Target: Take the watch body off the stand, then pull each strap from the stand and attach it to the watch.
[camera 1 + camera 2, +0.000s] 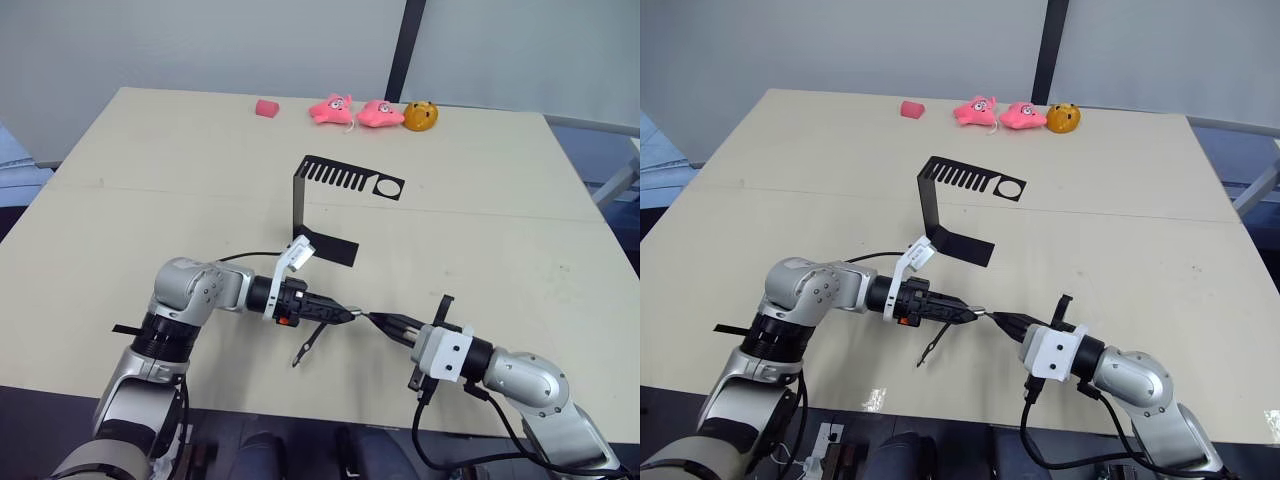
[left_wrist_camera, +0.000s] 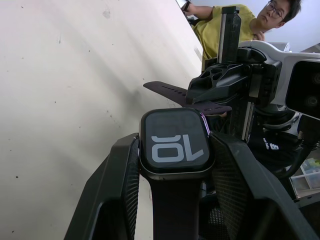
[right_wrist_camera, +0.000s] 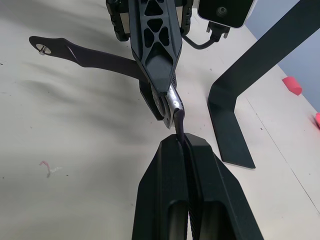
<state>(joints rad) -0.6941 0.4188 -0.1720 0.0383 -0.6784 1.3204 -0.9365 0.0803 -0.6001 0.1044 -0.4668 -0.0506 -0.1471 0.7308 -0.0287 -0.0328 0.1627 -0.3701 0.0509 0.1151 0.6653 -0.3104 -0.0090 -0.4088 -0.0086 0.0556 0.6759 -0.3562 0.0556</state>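
Observation:
My left gripper [image 1: 343, 314] is shut on the watch body [image 2: 174, 145], a grey-rimmed case whose black screen shows white digits. One dark strap [image 1: 305, 345] is fixed to the case and sticks out sideways above the table. Facing it, my right gripper [image 1: 383, 321] is shut on the other strap [image 2: 168, 90], and that strap's end [image 3: 179, 121] meets the free edge of the case. The black stand [image 1: 322, 195] stands behind both grippers near the table's middle, with nothing in its slotted top plate.
Two pink toys [image 1: 331, 108], an orange toy [image 1: 420, 116] and a small red block [image 1: 266, 107] line the table's far edge. A person in a yellow shirt [image 2: 212, 30] sits beyond the table. The near table edge runs just under my arms.

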